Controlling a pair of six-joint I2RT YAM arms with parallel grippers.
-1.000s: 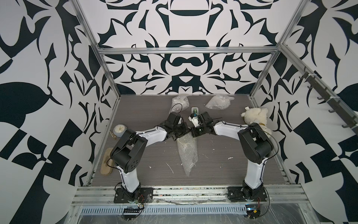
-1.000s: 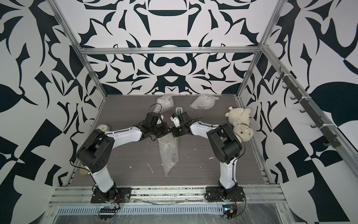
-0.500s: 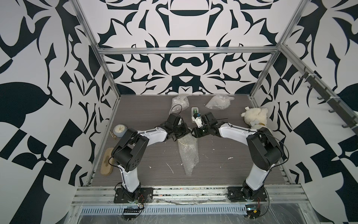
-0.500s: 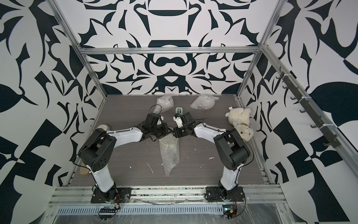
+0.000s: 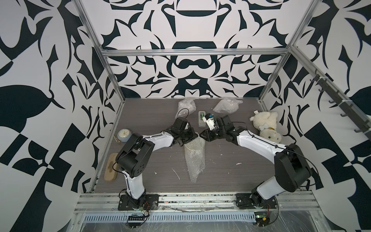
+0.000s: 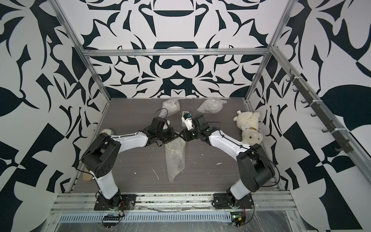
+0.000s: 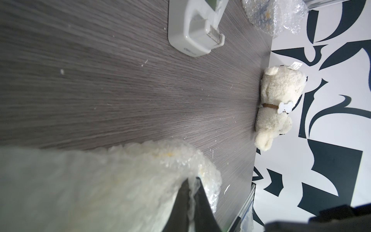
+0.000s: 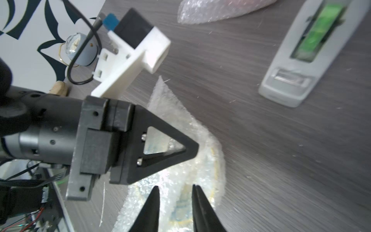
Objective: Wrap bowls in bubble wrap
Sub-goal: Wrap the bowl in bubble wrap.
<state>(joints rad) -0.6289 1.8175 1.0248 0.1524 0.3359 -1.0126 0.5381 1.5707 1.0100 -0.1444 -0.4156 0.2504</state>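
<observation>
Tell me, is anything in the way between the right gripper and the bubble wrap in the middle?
Nothing visible is. The right gripper is open and hangs right at the bubble wrap. The left gripper is close beside it, shut on a fold of the same wrap, but not between them.

Setting: robotics lab test cell. Aluminium profile frame (image 5: 192,52) encloses a grey tabletop (image 5: 152,118). Walls are black-and-white patterned panels (image 5: 192,26). Two robot arms (image 5: 259,143) are bolted to a front rail (image 5: 192,198), with bare circuit boards (image 5: 261,223) and loose wiring.
</observation>
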